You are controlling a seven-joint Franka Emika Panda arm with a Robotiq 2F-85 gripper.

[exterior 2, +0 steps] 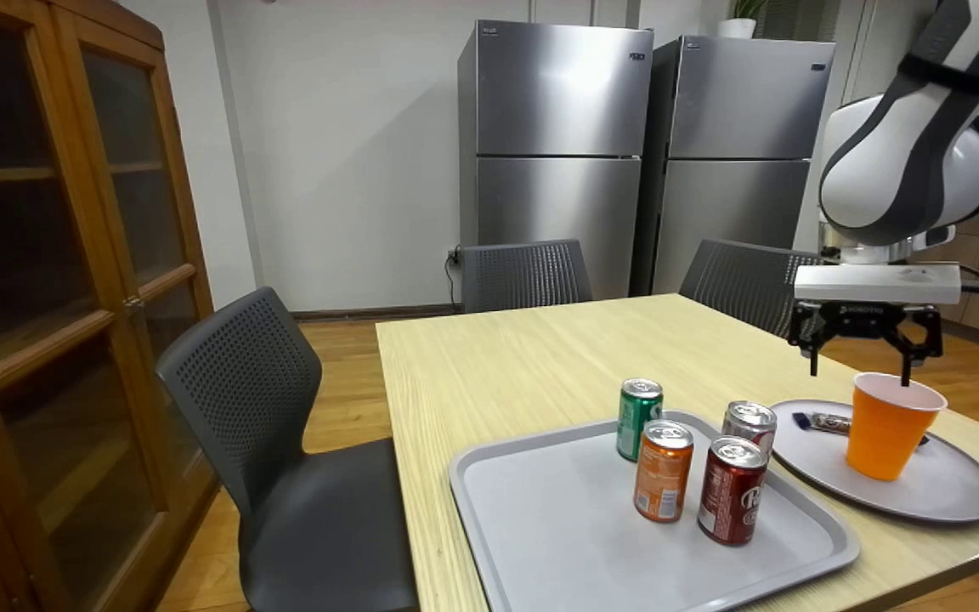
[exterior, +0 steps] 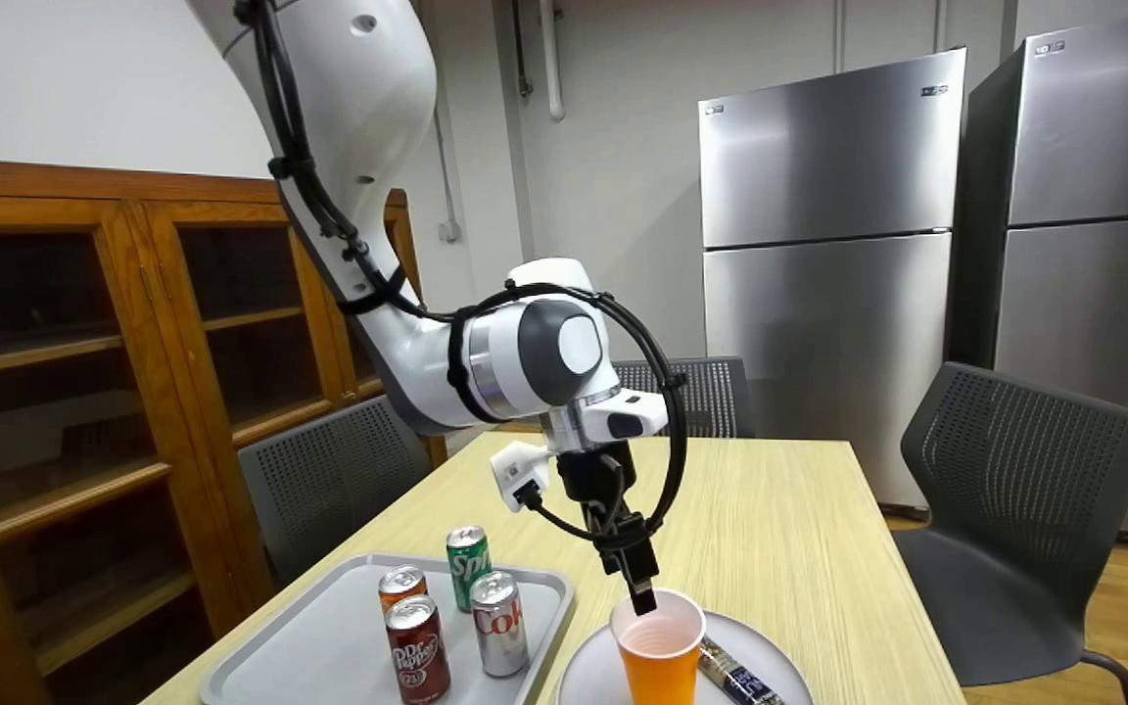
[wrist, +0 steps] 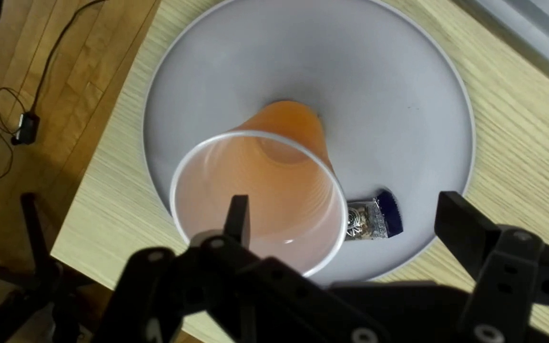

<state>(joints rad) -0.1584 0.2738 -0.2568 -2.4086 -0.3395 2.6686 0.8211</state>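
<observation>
My gripper (exterior 2: 860, 379) is open and empty, pointing down over the grey round plate (exterior 2: 957, 497). An orange cup (exterior 2: 887, 438) with a white inside stands upright on the plate. In the wrist view, one fingertip of my gripper (wrist: 343, 204) overlaps the opening of the cup (wrist: 274, 176); whether it dips below the rim I cannot tell. The other finger is outside the cup, over the plate's edge. A wrapped bar (wrist: 374, 216) with a dark blue end lies on the plate (wrist: 374, 71) beside the cup, partly hidden by it and between the fingers in view.
A grey tray (exterior 2: 557, 527) lies beside the plate. It holds several cans: green Sprite (exterior 2: 638, 416), orange (exterior 2: 664, 476), Dr Pepper (exterior 2: 732, 493) and silver Coke (exterior: 499, 627). Dark chairs (exterior: 1005, 548) surround the wooden table (exterior: 760, 529). A wooden cabinet (exterior: 143, 392) and fridges (exterior: 828, 196) stand behind.
</observation>
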